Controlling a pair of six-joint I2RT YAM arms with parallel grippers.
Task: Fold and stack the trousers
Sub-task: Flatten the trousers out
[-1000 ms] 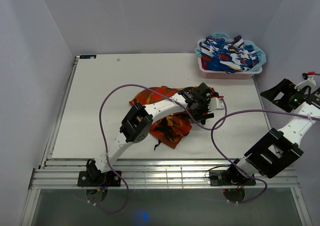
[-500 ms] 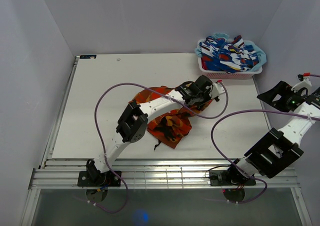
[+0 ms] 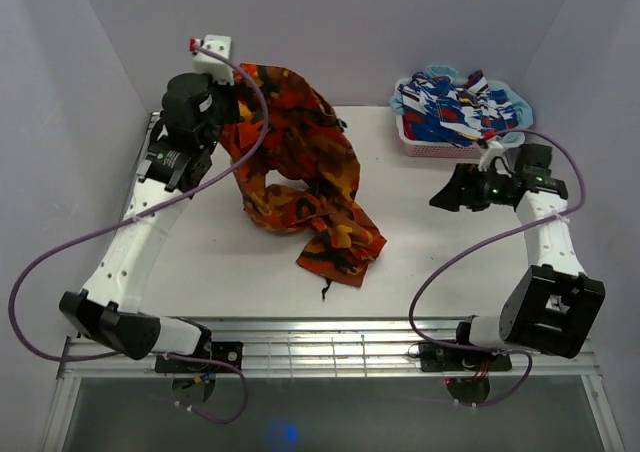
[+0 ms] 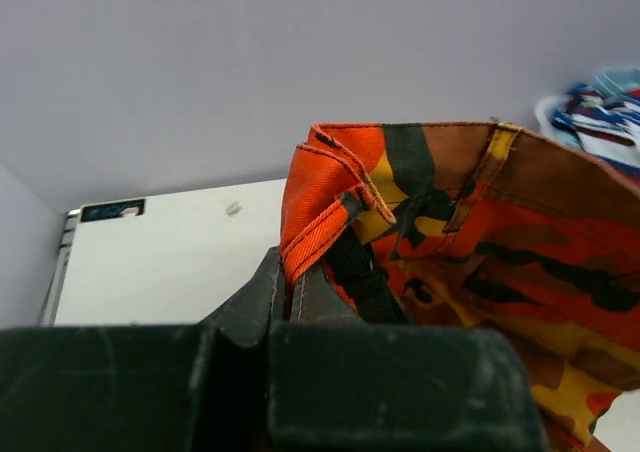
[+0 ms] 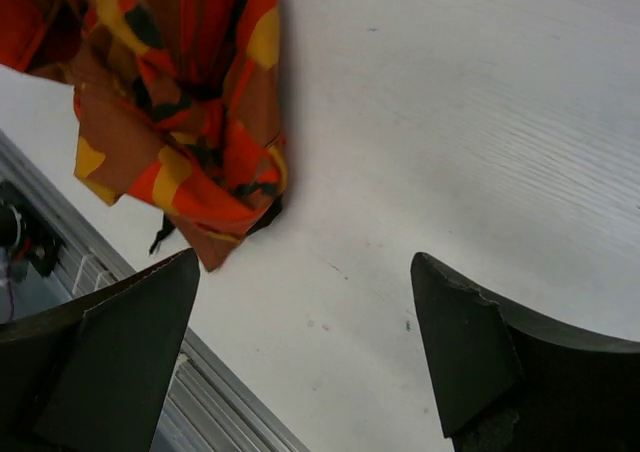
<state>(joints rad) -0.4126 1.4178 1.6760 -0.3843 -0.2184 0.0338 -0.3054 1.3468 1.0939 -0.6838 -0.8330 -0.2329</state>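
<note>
Left arm's stretched up high at the back-left, its tool (image 3: 228, 87) clamped on the trousers (image 3: 300, 177) at the waistband, legs trailing onto the desk (image 3: 190, 252). Right tool (image 3: 447, 194) hangs wide open near the basket (image 3: 455, 147).

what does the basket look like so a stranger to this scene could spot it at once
Start at the white table and go to its far right corner. There sits a pink slotted basket, heaped with cloth. Its load is blue, white and red, unlike the orange camouflage trousers to its left.

High rear overview, two close wrist views, trousers (image 3: 322, 204) shared
</note>
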